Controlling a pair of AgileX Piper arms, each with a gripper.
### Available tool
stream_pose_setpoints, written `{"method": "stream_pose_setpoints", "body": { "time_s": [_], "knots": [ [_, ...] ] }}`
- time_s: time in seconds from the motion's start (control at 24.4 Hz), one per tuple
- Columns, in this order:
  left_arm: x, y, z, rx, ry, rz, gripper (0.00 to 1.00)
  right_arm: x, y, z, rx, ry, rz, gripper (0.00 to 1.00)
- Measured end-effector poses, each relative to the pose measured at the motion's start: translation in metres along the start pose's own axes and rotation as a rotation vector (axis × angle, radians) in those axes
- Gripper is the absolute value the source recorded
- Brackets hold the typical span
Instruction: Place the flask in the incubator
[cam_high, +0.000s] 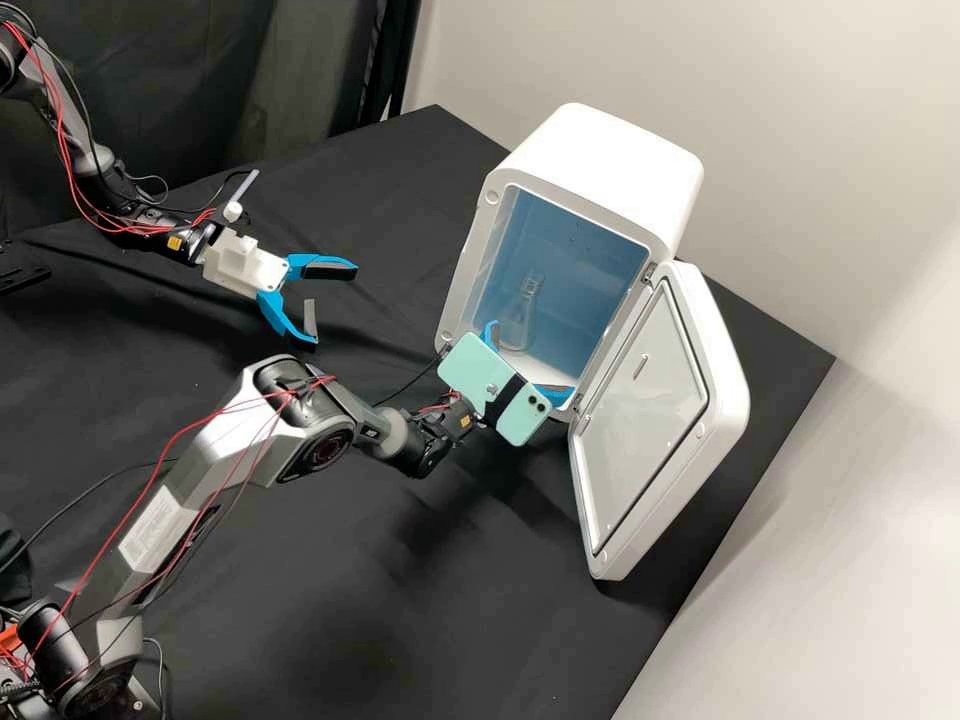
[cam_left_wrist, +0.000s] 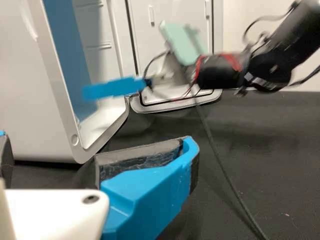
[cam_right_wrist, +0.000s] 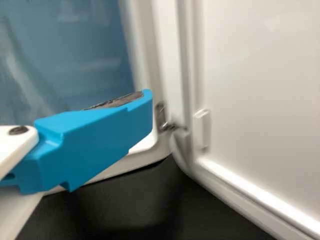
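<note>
The clear glass flask (cam_high: 522, 312) stands upright inside the white incubator (cam_high: 600, 160), on the floor of its blue chamber. The incubator door (cam_high: 650, 420) hangs wide open to the right. My right gripper (cam_high: 527, 359) is at the chamber mouth just in front of the flask, open, its fingers apart and nothing between them. One of its blue fingers (cam_right_wrist: 95, 132) shows against the blue inner wall. My left gripper (cam_high: 330, 300) hovers open above the bench, left of the incubator, and holds nothing. Its finger (cam_left_wrist: 150, 190) points toward the incubator rim (cam_left_wrist: 65, 100).
A black cloth (cam_high: 420, 580) covers the bench; its right edge runs close behind the open door. A mint-green phone (cam_high: 495, 388) is mounted on the right wrist. Red cables (cam_high: 150, 490) run along both arms. Open bench lies in front of the incubator.
</note>
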Motion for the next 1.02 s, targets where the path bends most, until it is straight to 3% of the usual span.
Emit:
{"method": "stream_pose_setpoints", "body": {
  "time_s": [0.12, 0.16, 0.25, 0.33, 0.41, 0.49, 0.66, 0.78, 1.02],
  "knots": [
    [-0.001, -0.0029, 0.004, 0.016, 0.009, -0.006, 1.00, -0.029, 0.017, -0.012, 0.007, 0.058, 0.125, 1.00],
    [-0.002, -0.0041, 0.005, 0.023, 0.010, -0.010, 1.00, -0.041, 0.023, -0.017, 0.008, 0.093, 0.167, 1.00],
    [-0.002, -0.0045, 0.005, 0.020, 0.010, -0.006, 1.00, -0.064, 0.030, -0.024, 0.010, 0.138, 0.219, 1.00],
    [-0.004, -0.0056, 0.007, 0.016, 0.006, 0.000, 1.00, -0.077, 0.034, -0.026, 0.023, 0.135, 0.226, 1.00],
    [-0.008, -0.0060, 0.010, 0.011, -0.010, 0.029, 1.00, -0.100, 0.039, -0.026, 0.086, 0.113, 0.223, 1.00],
    [-0.012, -0.0080, 0.017, -0.003, -0.032, 0.052, 1.00, -0.119, 0.043, -0.028, 0.109, 0.098, 0.225, 1.00],
    [-0.017, -0.0097, 0.027, -0.004, -0.062, 0.040, 1.00, -0.138, 0.045, -0.031, 0.120, 0.091, 0.221, 1.00],
    [-0.018, -0.0087, 0.032, 0.002, -0.083, 0.043, 1.00, -0.148, 0.050, -0.031, 0.147, 0.089, 0.227, 1.00],
    [-0.018, -0.0087, 0.032, -0.003, -0.083, 0.043, 1.00, -0.165, 0.058, -0.033, 0.207, 0.092, 0.253, 1.00]
  ]
}}
